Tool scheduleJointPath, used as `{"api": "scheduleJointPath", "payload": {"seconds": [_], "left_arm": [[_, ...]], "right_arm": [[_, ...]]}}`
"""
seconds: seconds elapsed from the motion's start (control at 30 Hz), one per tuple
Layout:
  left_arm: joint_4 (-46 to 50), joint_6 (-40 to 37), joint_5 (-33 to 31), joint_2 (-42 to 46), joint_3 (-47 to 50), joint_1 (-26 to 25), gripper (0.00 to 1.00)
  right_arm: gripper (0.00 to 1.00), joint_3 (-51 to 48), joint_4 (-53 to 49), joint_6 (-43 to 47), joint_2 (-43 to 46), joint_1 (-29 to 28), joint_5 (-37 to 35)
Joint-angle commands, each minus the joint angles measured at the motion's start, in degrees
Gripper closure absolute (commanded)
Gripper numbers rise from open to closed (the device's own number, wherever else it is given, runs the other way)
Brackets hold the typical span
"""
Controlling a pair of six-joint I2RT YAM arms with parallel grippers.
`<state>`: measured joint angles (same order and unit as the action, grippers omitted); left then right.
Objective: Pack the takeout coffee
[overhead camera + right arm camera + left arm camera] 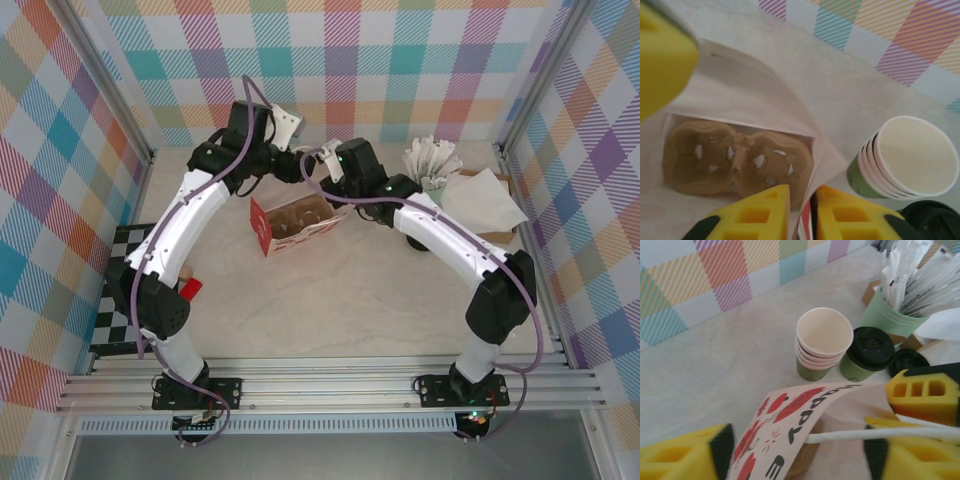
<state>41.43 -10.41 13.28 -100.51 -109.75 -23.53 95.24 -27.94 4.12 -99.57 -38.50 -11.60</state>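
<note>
as both arms meet over the bag (pixel 295 225) at mid-table, the stations read as follows.

left gripper (pixel 797 452): fingers stand wide apart. the printed bag panel and its white handle (pixel 850 436) lie between them. nothing is clamped.

right gripper (pixel 802 212): fingers are nearly together, leaving a narrow gap. the red-and-white rim edge of the bag sits in that gap. whether the pads press on it cannot be told.

coffee (pixel 867 352): upright on the table (pixel 715 370), outside the bag, with its black lid on. in the left wrist view it stands just beyond the bag rim, just beside the stack (pixel 822 342) on that view's right, and in front of the pot (pixel 890 315).

bag: upright with its mouth open, both grippers at its far rim.

carrier (pixel 737 160): brown, two wells, lying flat on the bag floor with the wells facing up.

stack: lidless cups nested one inside another, upright on the table, just beyond the bag rim.

pot: mint green, upright, holding white sachets that stand on end.

loose lid (pixel 908 362): black, on the table just beside the coffee, on the side away from the stack.
</note>
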Motion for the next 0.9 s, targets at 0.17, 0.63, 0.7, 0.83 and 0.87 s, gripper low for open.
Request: {"api": "scheduleJointPath", "payload": {"seconds": [0.17, 0.63, 0.7, 0.83, 0.87], "left_arm": [[3.78, 1.1, 8.54, -3.28, -3.99, 4.1, 0.81], [1.43, 6.37, 16.6, -3.03, -3.89, 7.0, 1.0], [0.95, 6.17, 20.59, -2.94, -3.86, 8.24, 1.0], [4.84, 2.2, 26.48, -4.17, -5.81, 10.18, 1.0], [6.45, 1.05, 27.59, -4.87, -6.79, 10.54, 1.0]], "right_arm": [[0.46, 19.57, -20.42, -2.54, -6.53, 4.26, 10.94], [0.0, 30.55, -38.37, -16.44, -7.68, 14.12, 10.88], [0.0, 29.44, -38.96, -17.62, -8.22, 14.71, 10.57], [0.0, 30.2, -46.25, -22.37, -12.26, 16.17, 7.8], [0.0, 30.11, -47.55, -23.2, -13.11, 16.72, 8.15]]}}
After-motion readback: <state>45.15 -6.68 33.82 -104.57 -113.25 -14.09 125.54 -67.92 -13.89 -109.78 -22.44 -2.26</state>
